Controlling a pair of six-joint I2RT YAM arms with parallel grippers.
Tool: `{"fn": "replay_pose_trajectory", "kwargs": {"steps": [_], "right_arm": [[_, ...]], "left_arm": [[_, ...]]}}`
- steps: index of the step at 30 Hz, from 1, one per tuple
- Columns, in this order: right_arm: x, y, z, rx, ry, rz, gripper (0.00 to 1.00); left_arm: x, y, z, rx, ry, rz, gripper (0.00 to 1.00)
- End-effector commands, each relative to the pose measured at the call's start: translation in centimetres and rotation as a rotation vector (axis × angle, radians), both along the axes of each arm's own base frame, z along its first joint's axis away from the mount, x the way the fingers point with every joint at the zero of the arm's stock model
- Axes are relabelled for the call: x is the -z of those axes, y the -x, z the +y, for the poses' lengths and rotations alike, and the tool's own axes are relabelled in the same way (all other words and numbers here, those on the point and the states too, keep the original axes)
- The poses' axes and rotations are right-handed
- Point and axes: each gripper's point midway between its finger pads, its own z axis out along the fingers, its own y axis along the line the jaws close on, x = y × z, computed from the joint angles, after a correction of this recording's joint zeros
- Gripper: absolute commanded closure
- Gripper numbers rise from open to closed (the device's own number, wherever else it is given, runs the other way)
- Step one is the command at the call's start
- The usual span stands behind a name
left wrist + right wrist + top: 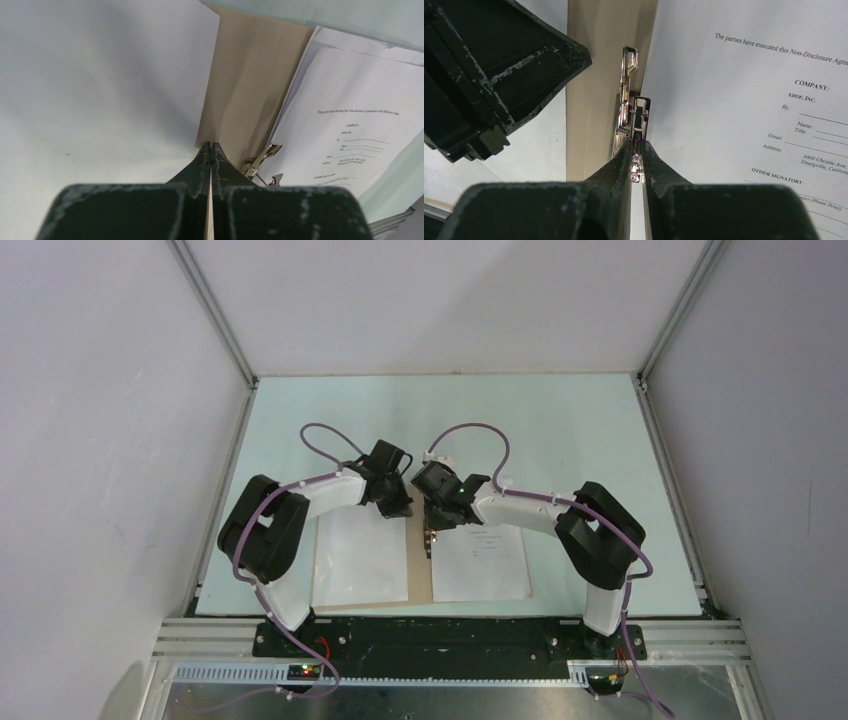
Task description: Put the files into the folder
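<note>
The folder lies open at the near edge of the table, spine running near-to-far between the arms, files on both leaves. The right gripper pinches the spine clip; the left gripper (fingers pressed together, empty) rests just left, at the blank sheet

The left arm and right arm are wearing white shells between chunky black joint housings. A lilac cable is looping along each. The black fingers are showing scuffed, chipped paint, and a green light is glowing on the right wrist.
</note>
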Motion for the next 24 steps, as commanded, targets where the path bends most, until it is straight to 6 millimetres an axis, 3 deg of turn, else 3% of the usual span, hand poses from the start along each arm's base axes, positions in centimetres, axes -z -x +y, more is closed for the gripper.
{"fn": "replay_pose_trajectory", "kwargs": {"steps": [1, 9, 16, 24], "right_arm": [[-0.9, 0.4, 1.3, -0.015, -0.011, -0.013, 0.89], [0.0, 2.2, 1.0, -0.027, 0.043, 0.015, 0.92], [0.6, 2.5, 0.9, -0.022, 0.051, 0.017, 0.92], [2.2, 2.8, 0.7, -0.019, 0.058, 0.026, 0.89]], "left_arm": [[0.5, -0.7, 0.7, -0.036, -0.022, -0.001, 1.0], [0.5, -0.9, 0.6, -0.04, -0.018, 0.001, 1.0], [0.0, -1.1, 0.3, -0.027, -0.004, -0.011, 1.0], [-2.4, -1.4, -0.4, -0.007, 0.051, -0.052, 0.99]]}}
